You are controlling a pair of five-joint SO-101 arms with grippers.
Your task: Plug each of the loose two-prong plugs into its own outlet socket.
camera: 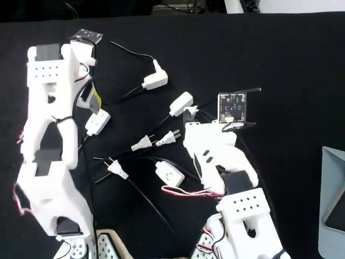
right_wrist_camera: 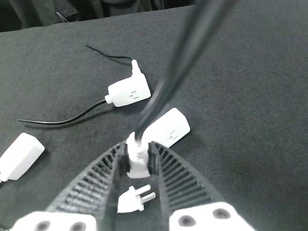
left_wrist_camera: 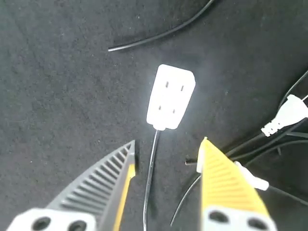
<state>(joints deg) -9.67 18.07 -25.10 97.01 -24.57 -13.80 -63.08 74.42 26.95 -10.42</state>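
The plug (right_wrist_camera: 137, 166) was pinched in the closed right gripper (right_wrist_camera: 138, 147), prongs hidden, with its cord (right_wrist_camera: 168, 82) rising toward the camera. The nearest socket (right_wrist_camera: 166, 127) was seen lying just beyond the gripper's tip on the table (right_wrist_camera: 250, 96), its long axis slanted across the gripper's line. That slant was judged to decide the insertion. The left gripper (left_wrist_camera: 168, 144) was held spread above a 2nd socket (left_wrist_camera: 171, 96), well apart, so the right arm was judged the nearer.
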